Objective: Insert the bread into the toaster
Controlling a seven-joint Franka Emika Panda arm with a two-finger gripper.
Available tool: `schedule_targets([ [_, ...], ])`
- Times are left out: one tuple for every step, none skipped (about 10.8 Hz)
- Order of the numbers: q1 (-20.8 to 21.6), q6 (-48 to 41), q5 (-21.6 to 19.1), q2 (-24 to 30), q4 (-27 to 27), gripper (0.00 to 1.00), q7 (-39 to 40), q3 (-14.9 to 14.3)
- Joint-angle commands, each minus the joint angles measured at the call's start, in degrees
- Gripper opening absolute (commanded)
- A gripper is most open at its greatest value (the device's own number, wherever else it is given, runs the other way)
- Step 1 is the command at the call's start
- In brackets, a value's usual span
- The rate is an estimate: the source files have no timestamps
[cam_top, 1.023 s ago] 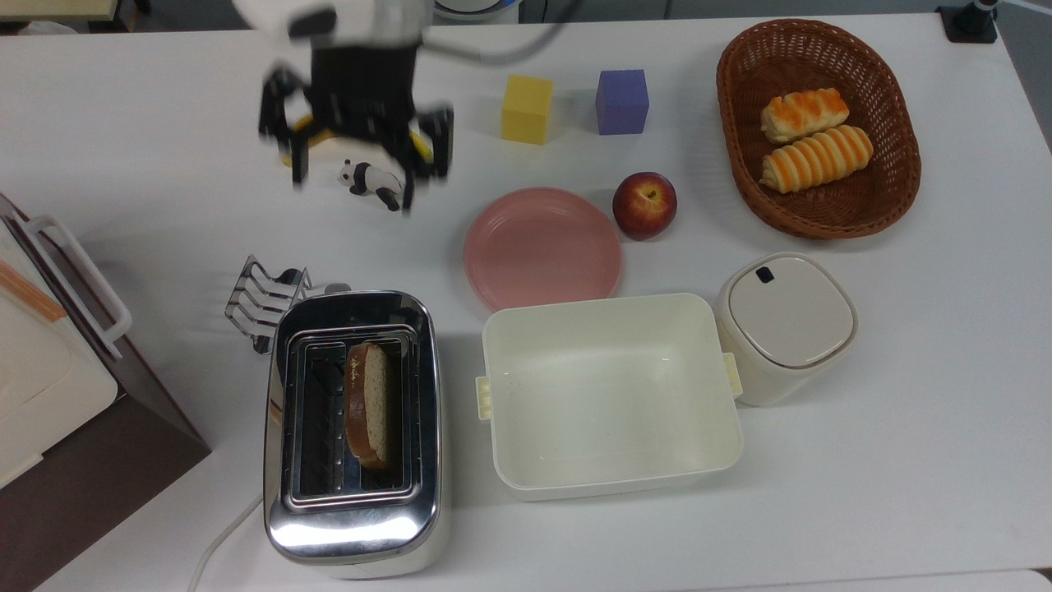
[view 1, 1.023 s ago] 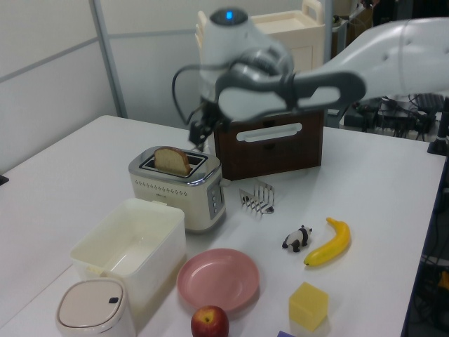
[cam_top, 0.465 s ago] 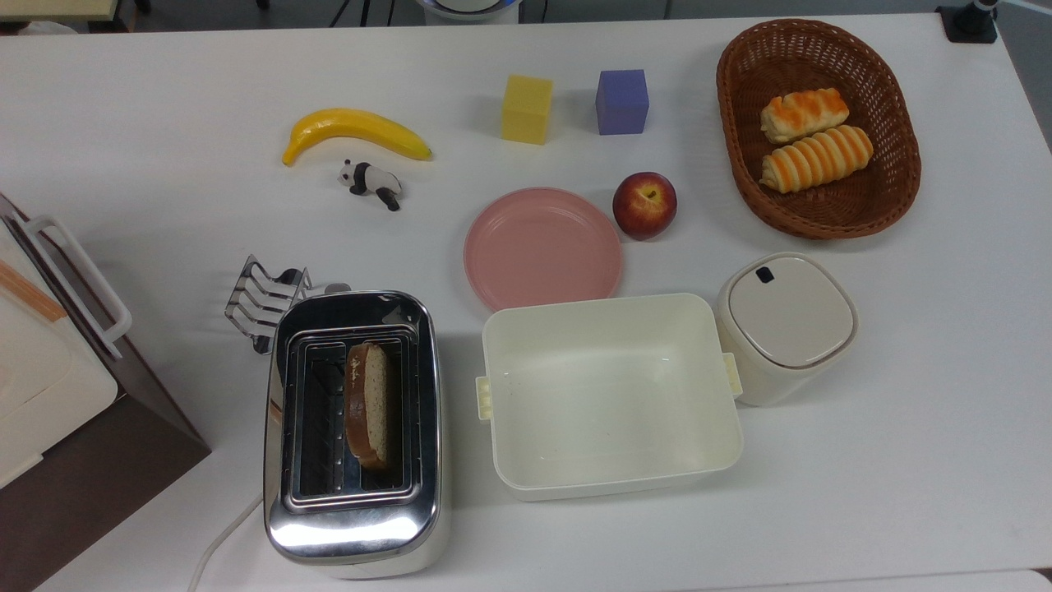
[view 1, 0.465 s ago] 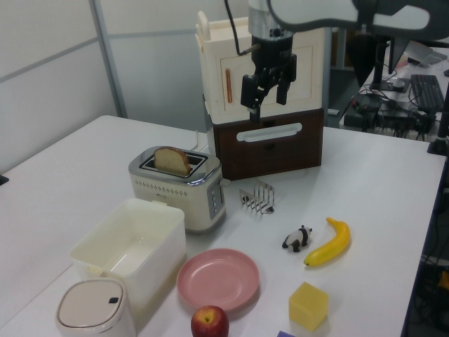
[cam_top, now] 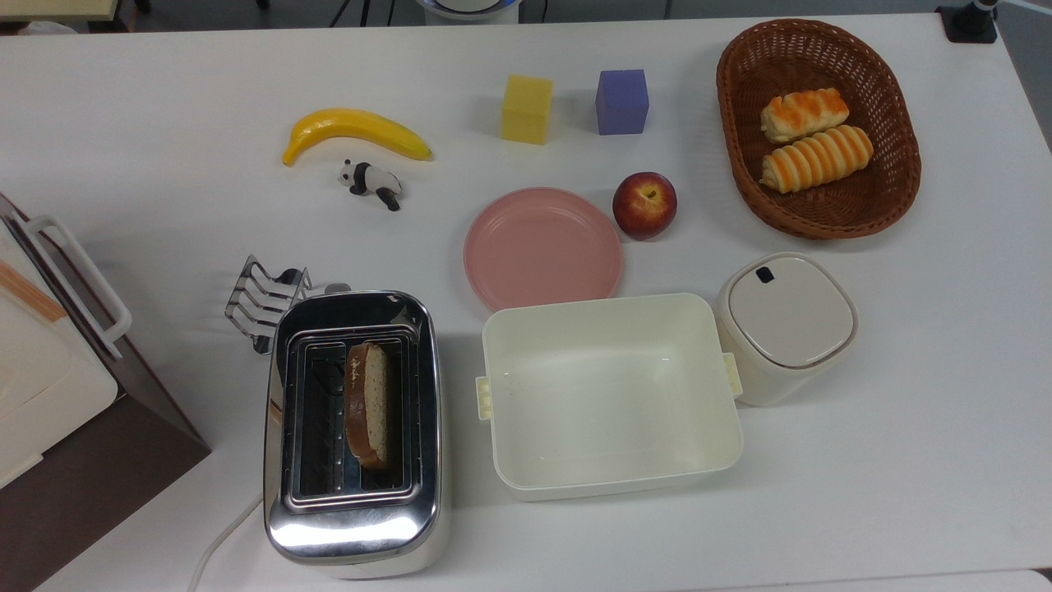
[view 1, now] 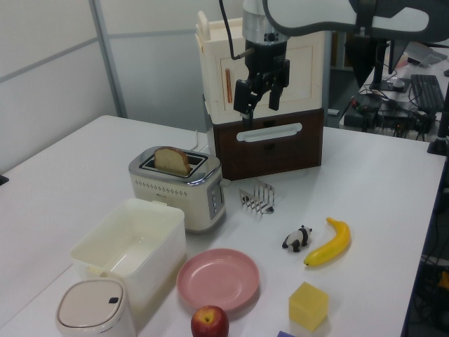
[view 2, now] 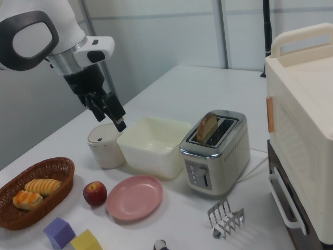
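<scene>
The bread (cam_top: 367, 404) stands on edge in the right-hand slot of the chrome toaster (cam_top: 353, 530), near the top view's bottom left. Its brown-crusted top pokes out of the slot. In the left view the bread (view 1: 172, 161) rises from the toaster (view 1: 179, 195); in the right view the bread (view 2: 207, 127) leans in the toaster (view 2: 218, 156). My gripper (view 1: 257, 111) hangs high above the table, open and holding nothing, apart from the toaster. In the right view my gripper (view 2: 111, 120) hovers over the tub side.
A cream tub (cam_top: 608, 485) sits right of the toaster, with a lidded canister (cam_top: 785, 325), pink plate (cam_top: 542, 247) and apple (cam_top: 645, 205) nearby. Farther off lie a wicker basket (cam_top: 822, 26) of rolls, a banana (cam_top: 353, 131), a panda figure (cam_top: 370, 181), two cubes, a toast rack (cam_top: 263, 300) and a brown cabinet (cam_top: 99, 460).
The arm has risen out of the top view, uncovering the banana. In the left view the gripper went up and to the right, then slightly left. The bread has stayed in the slot.
</scene>
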State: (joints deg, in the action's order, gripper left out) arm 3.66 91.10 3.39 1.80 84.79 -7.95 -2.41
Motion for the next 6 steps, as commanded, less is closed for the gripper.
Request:
schedule_targets([
  [0.91,1.81,-1.11,0.66,1.69,1.00,-0.32,-0.93],
  [0.82,1.89,-1.20,0.58,1.69,1.00,-0.31,-1.02],
  [0.82,1.72,-1.11,0.49,1.78,1.00,-0.75,-1.02],
  [0.91,1.89,-1.02,0.58,2.74,1.00,-0.84,-0.93],
  [0.82,1.81,-1.02,0.58,2.75,1.00,-0.84,-0.93],
  [0.74,1.89,-1.02,0.66,2.75,1.00,-0.84,-0.93],
])
